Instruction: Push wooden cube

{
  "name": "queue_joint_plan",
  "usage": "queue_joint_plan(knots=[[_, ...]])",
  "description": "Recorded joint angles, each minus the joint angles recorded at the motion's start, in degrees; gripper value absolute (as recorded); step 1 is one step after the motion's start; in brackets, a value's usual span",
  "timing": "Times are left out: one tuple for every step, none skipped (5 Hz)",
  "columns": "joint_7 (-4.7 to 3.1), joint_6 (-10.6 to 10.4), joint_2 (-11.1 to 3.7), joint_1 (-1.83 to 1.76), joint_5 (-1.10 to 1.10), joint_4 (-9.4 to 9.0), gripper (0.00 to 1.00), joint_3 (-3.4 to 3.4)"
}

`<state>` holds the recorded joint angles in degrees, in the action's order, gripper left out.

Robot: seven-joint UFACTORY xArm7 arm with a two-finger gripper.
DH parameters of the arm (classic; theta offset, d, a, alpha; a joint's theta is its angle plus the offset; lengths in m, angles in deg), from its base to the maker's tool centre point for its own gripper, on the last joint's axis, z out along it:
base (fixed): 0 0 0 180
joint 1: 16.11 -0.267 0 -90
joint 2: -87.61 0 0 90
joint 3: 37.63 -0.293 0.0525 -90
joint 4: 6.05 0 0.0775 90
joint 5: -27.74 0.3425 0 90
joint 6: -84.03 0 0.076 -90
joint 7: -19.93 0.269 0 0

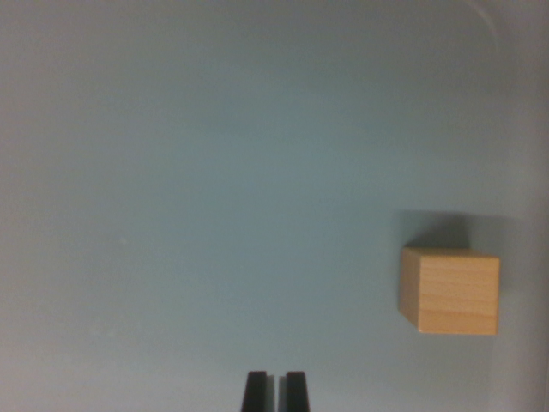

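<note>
On a plain grey-blue table [214, 172], seen from the arm's wrist camera, a wooden cube [450, 292] sits alone toward the wrist view's right, just below mid-height and close to the frame's right edge. The gripper [275, 390] shows only as two dark fingertips at the bottom centre, nearly closed, with a thin pale sliver between them and nothing held. It stands well apart from the cube and off to its left.

The push has not yet begun, by the look of it. The likeliest trouble is a glancing contact: coming in off-centre from the left, the narrow tips could catch a corner and spin the cube rather than slide it straight. Travelling too high would pass over it; pressing down too hard could drag the tips on the table. The cube already lies near the edge of the camera's field, so a push rightward could carry it out of sight.

The cube is light, honey-coloured wood with faint horizontal grain, crisp edges, a shaded left face and a soft shadow behind it.
</note>
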<state>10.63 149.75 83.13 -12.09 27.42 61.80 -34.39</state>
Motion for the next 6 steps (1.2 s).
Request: queue_joint_plan(knots=[[0.00, 0.00, 0.00, 0.00, 0.00, 0.00, 0.00, 0.00], [-0.97, -2.71, -0.55, 0.64, 0.04, -2.21, 0.00, 0.60], [-0.97, -2.71, -0.55, 0.64, 0.04, -2.21, 0.00, 0.60], [-1.95, -5.45, -1.10, 1.29, 0.08, -4.45, 0.00, 1.20], [-1.95, -5.45, -1.10, 1.29, 0.08, -4.45, 0.00, 1.20], [-2.87, -8.01, -1.62, 1.89, 0.12, -6.54, 0.00, 1.76]])
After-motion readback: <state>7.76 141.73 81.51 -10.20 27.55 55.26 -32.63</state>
